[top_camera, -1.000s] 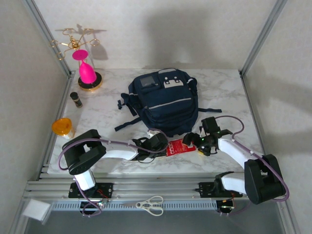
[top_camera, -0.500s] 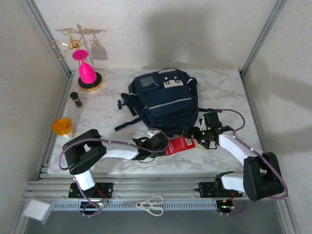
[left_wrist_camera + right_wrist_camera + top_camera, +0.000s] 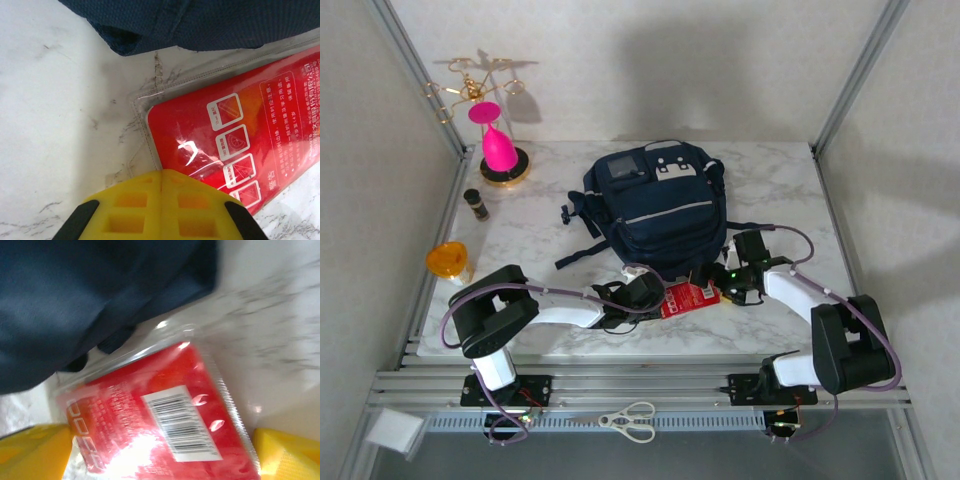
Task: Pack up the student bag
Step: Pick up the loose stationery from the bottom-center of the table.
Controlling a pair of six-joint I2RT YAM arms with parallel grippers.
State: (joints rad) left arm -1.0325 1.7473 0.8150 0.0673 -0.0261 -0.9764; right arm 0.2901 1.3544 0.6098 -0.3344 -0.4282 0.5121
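While I look across the desk (image 3: 540,235) from its front, the far left corner holds a gold wire stand (image 3: 480,85) with a pink glass (image 3: 498,150) at its foot. Nearer along the left edge are a small dark bottle (image 3: 476,204), upright, and then an orange cup (image 3: 449,261). Off the desk, on the rail in front, lie white scissors (image 3: 630,420).

The left arm reaches low along the near edge towards the middle, and the left tool (image 3: 658,296) sits at the left end of a red packet (image 3: 688,298). Seen from its wrist, its yellow pads (image 3: 130,205) are pressed together with no gap. It is closed, right at the packet's edge, and whether it nips the clear film I cannot tell.

The bag (image 3: 658,208) lies flat in the middle of the desk, set towards the back. A grey patch and a white buckle patch are at its far end, and straps trail out to either side. Its near edge lies over the far edge of the packet, which is flat on the marble.

The right tool (image 3: 720,285) hangs over the packet's right end, just beside the bag's near right corner. Its yellow fingers (image 3: 290,455) stand wide apart — open — with the packet's barcode label (image 3: 182,425) showing between them.
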